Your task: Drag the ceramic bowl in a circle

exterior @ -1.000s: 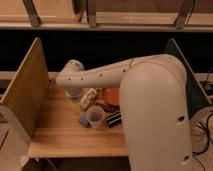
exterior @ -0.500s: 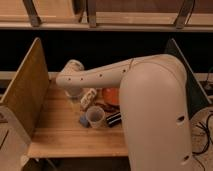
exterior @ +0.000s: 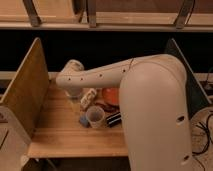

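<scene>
Ceramic bowl (exterior: 111, 95): sits on the wooden table (exterior: 60, 137), a little right of its middle and toward the back, orange-red and shallow. Shows only in part, with its right side hidden behind the bulky white arm (exterior: 150, 100).

Gripper (exterior: 88, 98): hangs at the end of that arm, pointing down at the tabletop well to the left of the bowl. Fingers spread apart, pinching nothing. Looks to be clearly apart from the bowl's rim.

Arm: rises from the lower right, fills much of the foreground, then bends and stretches left across the table to a rounded joint above the gripper.

In front of the bowl and gripper, nearer the camera: a translucent plastic cup (exterior: 95, 116) standing upright. Just right of it, a black cylinder (exterior: 114, 119) lying on its side, near the bowl's front edge. Just left of the cup, a small blue object (exterior: 83, 120), too blurred to name.

Upright wooden panel (exterior: 27, 95) along the table's left side; a darker panel (exterior: 192, 85) along the right, partly behind the arm.
</scene>
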